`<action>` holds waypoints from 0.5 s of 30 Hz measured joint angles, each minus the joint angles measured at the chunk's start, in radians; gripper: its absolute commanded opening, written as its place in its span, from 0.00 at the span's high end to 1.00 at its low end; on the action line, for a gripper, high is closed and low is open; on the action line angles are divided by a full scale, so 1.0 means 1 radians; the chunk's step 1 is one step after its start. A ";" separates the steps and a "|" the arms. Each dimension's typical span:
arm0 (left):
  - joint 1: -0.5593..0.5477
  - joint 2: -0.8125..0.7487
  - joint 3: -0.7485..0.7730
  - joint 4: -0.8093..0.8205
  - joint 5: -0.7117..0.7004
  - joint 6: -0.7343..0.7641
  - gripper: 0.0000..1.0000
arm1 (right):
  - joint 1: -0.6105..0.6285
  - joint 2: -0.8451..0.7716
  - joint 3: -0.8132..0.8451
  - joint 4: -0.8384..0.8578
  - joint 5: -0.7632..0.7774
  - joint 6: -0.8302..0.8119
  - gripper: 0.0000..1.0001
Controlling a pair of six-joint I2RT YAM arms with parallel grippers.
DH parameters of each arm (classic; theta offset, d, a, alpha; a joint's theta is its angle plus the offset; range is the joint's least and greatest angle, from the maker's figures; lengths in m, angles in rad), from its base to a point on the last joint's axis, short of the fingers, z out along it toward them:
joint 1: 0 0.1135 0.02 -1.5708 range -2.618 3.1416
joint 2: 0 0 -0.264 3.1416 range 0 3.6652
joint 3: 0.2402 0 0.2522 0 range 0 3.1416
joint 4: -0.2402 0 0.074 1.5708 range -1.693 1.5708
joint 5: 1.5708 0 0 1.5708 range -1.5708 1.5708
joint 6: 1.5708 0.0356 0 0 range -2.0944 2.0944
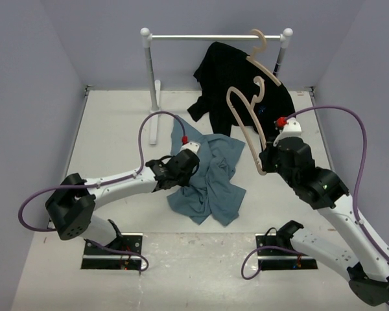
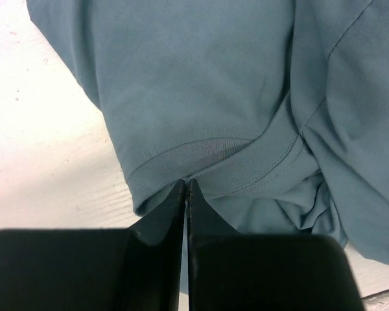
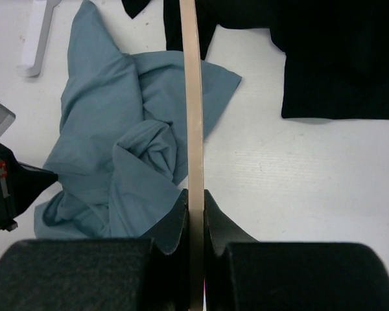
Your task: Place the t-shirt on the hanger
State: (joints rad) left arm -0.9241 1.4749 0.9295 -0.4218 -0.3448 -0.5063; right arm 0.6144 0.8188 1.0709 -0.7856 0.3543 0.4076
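Desk point(image 1: 117, 136): white, t-shirt point(image 1: 211, 184) crumpled mid-surface.
Walls point(image 1: 26, 78): pale lavender.
Left end effector point(image 2: 185, 188): low, pinching t-shirt's edge.
Right end effector point(image 3: 196, 194): raised, clamping hanger point(image 1: 246, 123).

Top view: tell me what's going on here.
Two robot arms are working on getting a blue t-shirt onto a wooden hanger. The right end effector is shut on the hanger, holding it raised above the table. The left end effector is closed at a hem of the t-shirt, apparently pinching it. The shirt lies crumpled on the table, not yet on the hanger. A black shirt hangs from the rail behind.
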 measured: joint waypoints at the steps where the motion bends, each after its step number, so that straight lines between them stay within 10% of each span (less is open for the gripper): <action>1: 0.000 -0.006 0.000 -0.001 0.000 0.001 1.00 | 0.000 -0.001 0.000 -0.003 0.000 0.000 1.00; 15: -0.110 -0.201 -0.008 0.119 0.310 0.079 1.00 | 0.000 -0.022 0.000 -0.005 0.001 0.004 1.00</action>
State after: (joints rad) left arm -1.0344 1.2735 0.9217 -0.3028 -0.0343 -0.4275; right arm 0.6144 0.7967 1.0706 -0.7902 0.3553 0.4115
